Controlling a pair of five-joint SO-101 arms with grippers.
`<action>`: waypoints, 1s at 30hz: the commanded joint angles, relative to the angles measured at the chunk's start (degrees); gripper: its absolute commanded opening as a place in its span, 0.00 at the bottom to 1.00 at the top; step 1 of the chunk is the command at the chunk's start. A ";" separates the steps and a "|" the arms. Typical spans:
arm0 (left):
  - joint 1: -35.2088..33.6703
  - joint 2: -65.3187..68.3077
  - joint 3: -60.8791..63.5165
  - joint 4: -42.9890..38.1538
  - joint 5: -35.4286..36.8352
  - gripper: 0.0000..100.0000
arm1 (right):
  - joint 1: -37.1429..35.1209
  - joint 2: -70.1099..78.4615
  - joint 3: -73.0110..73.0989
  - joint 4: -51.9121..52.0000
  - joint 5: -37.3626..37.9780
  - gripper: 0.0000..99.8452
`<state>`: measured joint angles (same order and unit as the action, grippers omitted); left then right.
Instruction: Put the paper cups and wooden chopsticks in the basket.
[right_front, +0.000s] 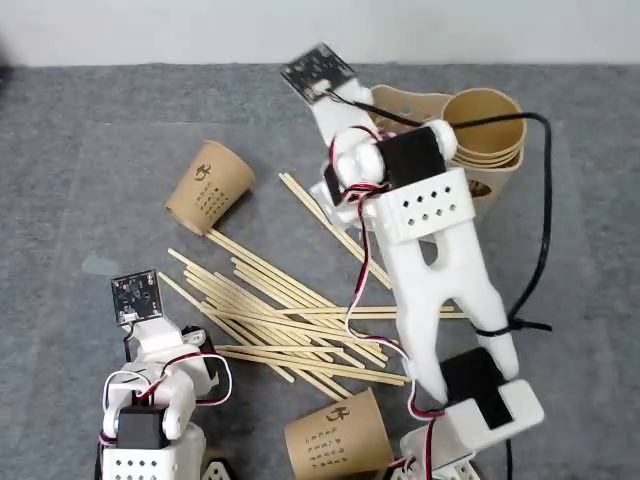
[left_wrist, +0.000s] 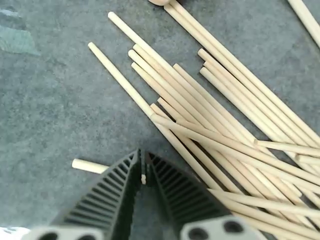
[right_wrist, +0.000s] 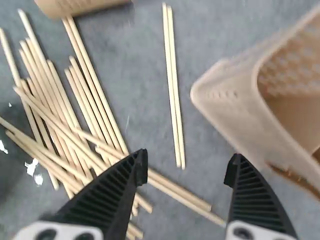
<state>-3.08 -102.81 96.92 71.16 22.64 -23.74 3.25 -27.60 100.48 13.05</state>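
Several wooden chopsticks (right_front: 290, 320) lie in a loose pile mid-table. One paper cup (right_front: 210, 187) lies on its side at the back left and another cup (right_front: 338, 435) at the front. The basket (right_front: 400, 105) stands at the back right with stacked cups (right_front: 487, 125) in it. My left gripper (left_wrist: 141, 156) is shut and low at the pile's (left_wrist: 215, 120) left end, with a single chopstick (left_wrist: 87, 165) passing beneath its fingertips. My right gripper (right_wrist: 189, 156) is open above a pair of chopsticks (right_wrist: 172, 85), beside the basket (right_wrist: 235, 115).
The right arm (right_front: 430, 240) stretches from the front right across the pile toward the basket, trailing a black cable (right_front: 545, 220). The left arm (right_front: 150, 400) sits at the front left. Grey felt covers the table; bare room lies at the far left.
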 joint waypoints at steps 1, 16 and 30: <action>0.00 0.09 -0.40 0.26 0.35 0.01 | 0.92 -5.76 5.89 2.51 -0.09 0.27; 0.00 0.09 -0.40 0.26 0.35 0.01 | 0.66 -30.90 45.36 2.42 5.10 0.10; 0.00 0.09 -0.40 0.26 0.35 0.01 | 0.48 -41.45 66.81 1.98 18.73 0.09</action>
<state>-3.08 -102.81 96.92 71.16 22.64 -23.65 -36.40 38.68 100.48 27.47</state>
